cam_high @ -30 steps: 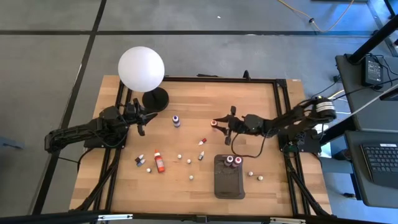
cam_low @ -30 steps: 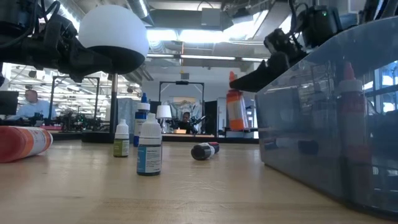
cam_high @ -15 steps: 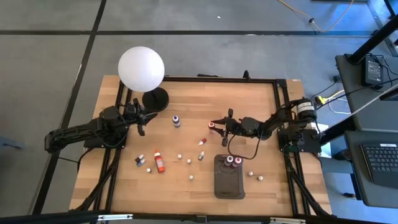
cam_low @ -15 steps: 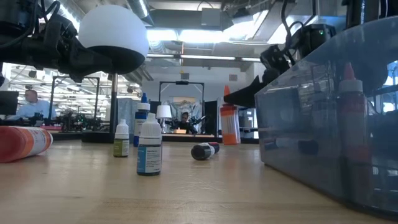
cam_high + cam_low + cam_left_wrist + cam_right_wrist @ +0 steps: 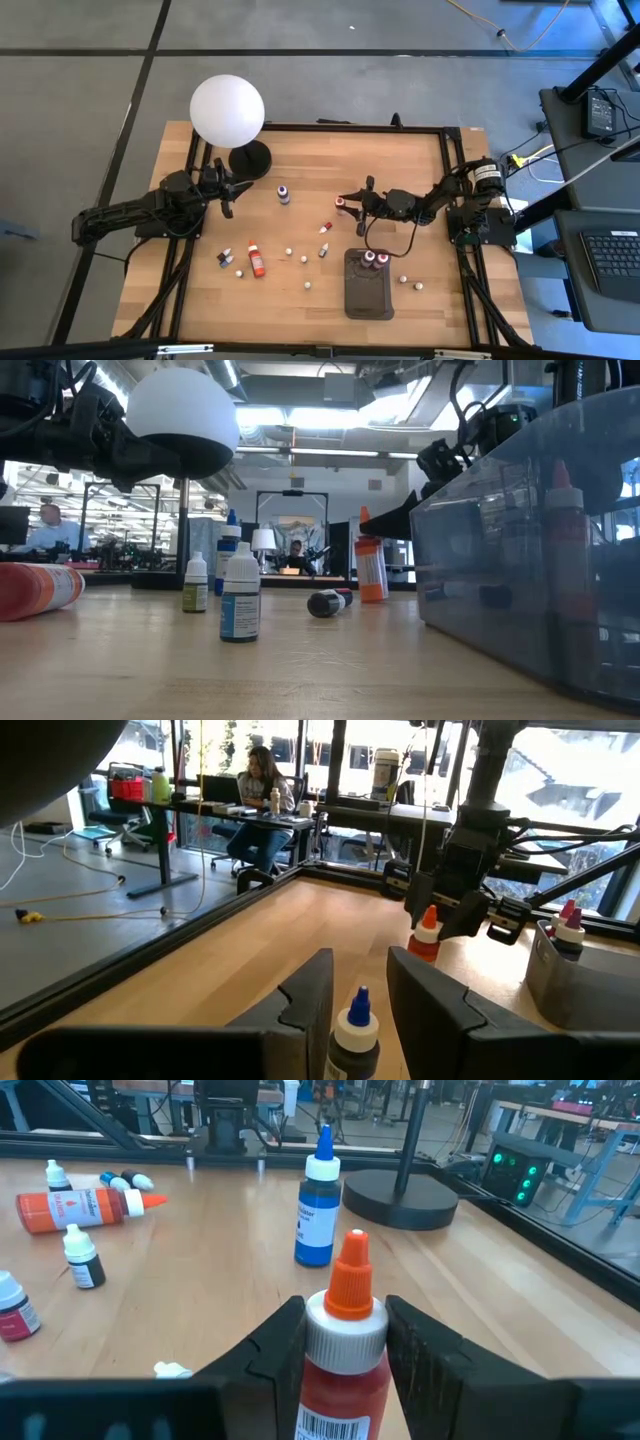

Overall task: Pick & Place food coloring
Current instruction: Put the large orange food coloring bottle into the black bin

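held bottle: I've got a red food coloring bottle w/ orange tip [image 5: 345,1342] in the right gripper [image 5: 347,203], centre of high view, slightly right. Fingers closed on its white collar, bottle upright, base low over the wood; can't tell if it's touching.
right gripper: narrow opening, clamped on that bottle, just above and left of the tray.
tray: dark grey tray [image 5: 368,295], lower centre-right of high view. Two red-capped bottles [image 5: 375,258] stand at its upper end, rest looks bare.
progress: I'd judge early. 2 in, 1 in hand, most left out.
left on table: blue-capped bottle [image 5: 284,193] upright at centre-left; big orange bottle [image 5: 256,258] lying down lower left, w/ two small bottles [image 5: 226,259] just beside it; two more small ones [image 5: 324,239] near centre; several white-capped tiny ones scattered along the lower part, incl. two right of tray [image 5: 410,283].
left gripper: left gripper [image 5: 227,188] waits at left of high view near the lamp base, nearly closed, empty. In its wrist cam the blue-capped bottle sits ahead between the fingers, not held.
other: white globe lamp [image 5: 228,110], upper left.
next, my guess: set held bottle down on the wood where it is, left of the tray, and let go.
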Robot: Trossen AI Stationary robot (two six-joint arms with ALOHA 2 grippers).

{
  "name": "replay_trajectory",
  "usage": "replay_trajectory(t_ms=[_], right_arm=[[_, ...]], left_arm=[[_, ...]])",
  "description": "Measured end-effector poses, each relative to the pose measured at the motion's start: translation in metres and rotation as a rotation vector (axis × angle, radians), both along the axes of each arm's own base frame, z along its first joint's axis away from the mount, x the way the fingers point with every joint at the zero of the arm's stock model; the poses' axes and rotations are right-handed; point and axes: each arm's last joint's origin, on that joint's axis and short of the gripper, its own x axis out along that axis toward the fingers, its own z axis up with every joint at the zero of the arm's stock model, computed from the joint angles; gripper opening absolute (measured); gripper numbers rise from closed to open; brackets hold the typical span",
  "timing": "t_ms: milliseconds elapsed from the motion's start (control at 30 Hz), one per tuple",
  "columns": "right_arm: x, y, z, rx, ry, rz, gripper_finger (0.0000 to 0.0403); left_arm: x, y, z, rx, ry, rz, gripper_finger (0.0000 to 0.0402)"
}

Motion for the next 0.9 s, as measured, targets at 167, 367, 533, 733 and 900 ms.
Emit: replay_trajectory(t_ms=[167,367,533,733,900], right_arm=[[0.000,0.000,0.000,0.004,0.004,0.000,0.0130],[0.000,0.000,-0.002,-0.001,0.020,0.002,0.0155],[-0.001,0.000,-0.002,-0.022,0.023,0.006,0.0188],[-0.001,0.000,0.005,-0.020,-0.012,0.005,0.0220],[-0.001,0.000,0.014,0.002,-0.047,0.001,0.0238]], left_arm=[[0.000,0.000,0.000,0.000,0.000,0.000,0.0095],[0.000,0.000,0.000,-0.001,0.000,0.000,0.0091],[0.000,0.000,0.000,-0.001,0.000,0.000,0.0090],[0.000,0.000,0.000,-0.001,0.000,0.000,0.0094],[0.000,0.000,0.000,-0.001,-0.001,0.000,0.0095]])
